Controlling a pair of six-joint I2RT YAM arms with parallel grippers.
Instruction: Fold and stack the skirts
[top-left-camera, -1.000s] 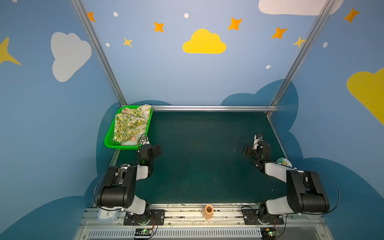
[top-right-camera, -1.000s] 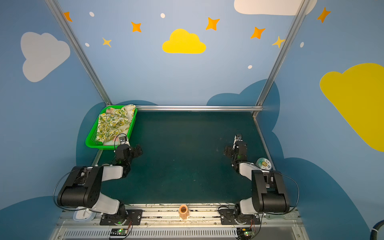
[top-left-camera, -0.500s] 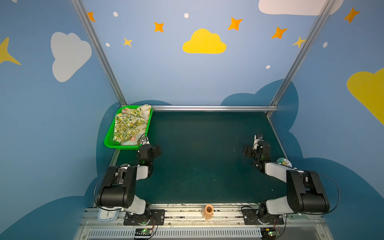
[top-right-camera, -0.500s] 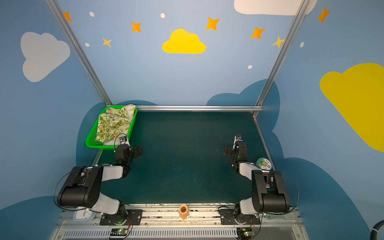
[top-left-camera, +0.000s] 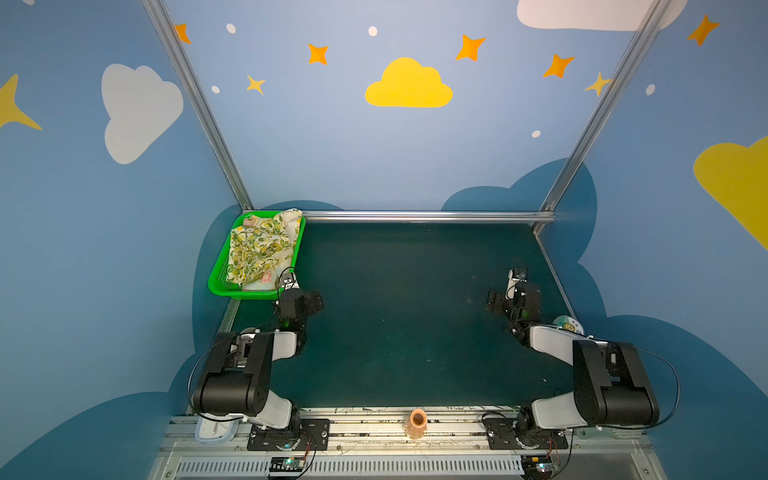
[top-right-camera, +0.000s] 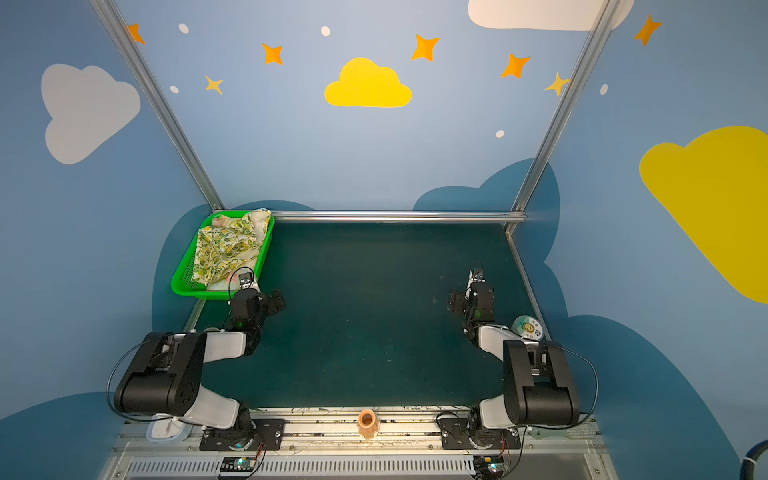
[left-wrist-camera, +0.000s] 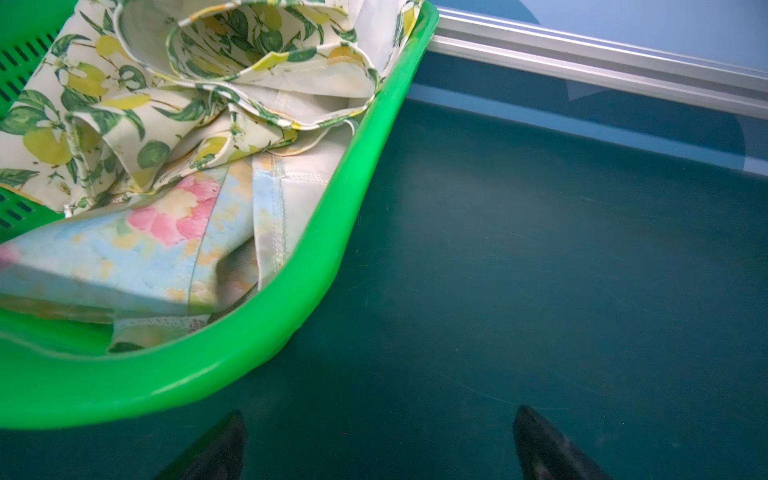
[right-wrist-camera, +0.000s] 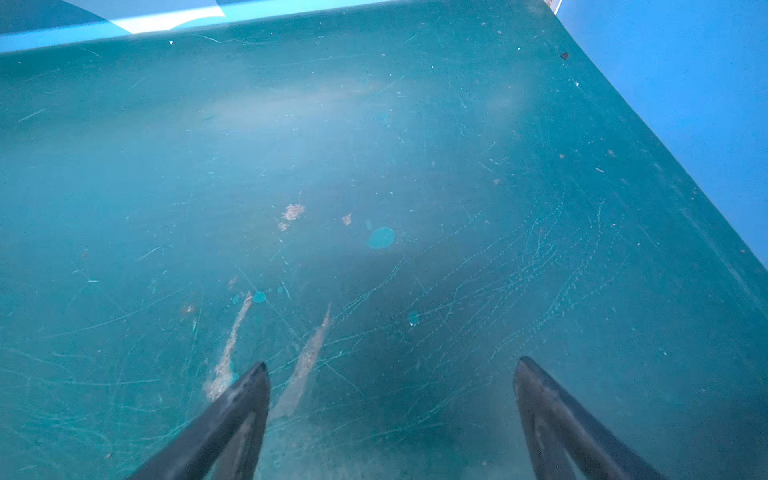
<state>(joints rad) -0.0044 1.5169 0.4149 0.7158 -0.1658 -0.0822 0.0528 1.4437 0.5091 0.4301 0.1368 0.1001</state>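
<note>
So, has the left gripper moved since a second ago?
No. The left gripper sits at the same spot beside the green basket, by its near corner.

Green basket just beside left hand, on dark green bench. Scuff marks on bench just ahead of right hand. Round printed disc behind right hand, at bench edge. Orange vase on front rail, well behind both hands.

Even, soft lighting (wrist views slightly hazy)
</note>
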